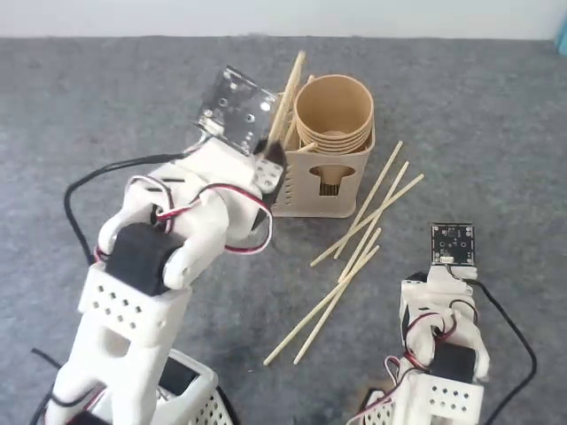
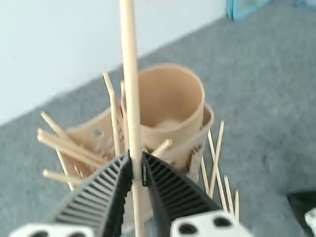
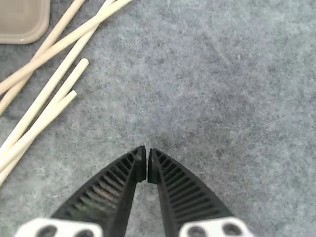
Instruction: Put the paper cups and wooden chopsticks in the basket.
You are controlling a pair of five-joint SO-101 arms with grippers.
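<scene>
A tan basket [image 1: 328, 177] stands at the back of the grey carpet and holds a stack of paper cups [image 1: 334, 111] and several chopsticks. My left gripper [image 1: 273, 164] is at the basket's left side, shut on a wooden chopstick [image 2: 130, 94] that stands upright over the basket [image 2: 94, 138] beside the paper cups [image 2: 170, 103]. Several loose chopsticks [image 1: 354, 252] lie fanned on the carpet right of the basket. My right gripper [image 3: 147, 163] hovers shut over bare carpet, with the loose chopsticks [image 3: 47, 98] a short way off and nothing between its fingers.
The right arm [image 1: 443, 345] sits low at the front right, the left arm [image 1: 151, 266] rises from the front left. A basket corner [image 3: 22, 19] shows in the right wrist view. A pale wall runs along the far side of the carpet.
</scene>
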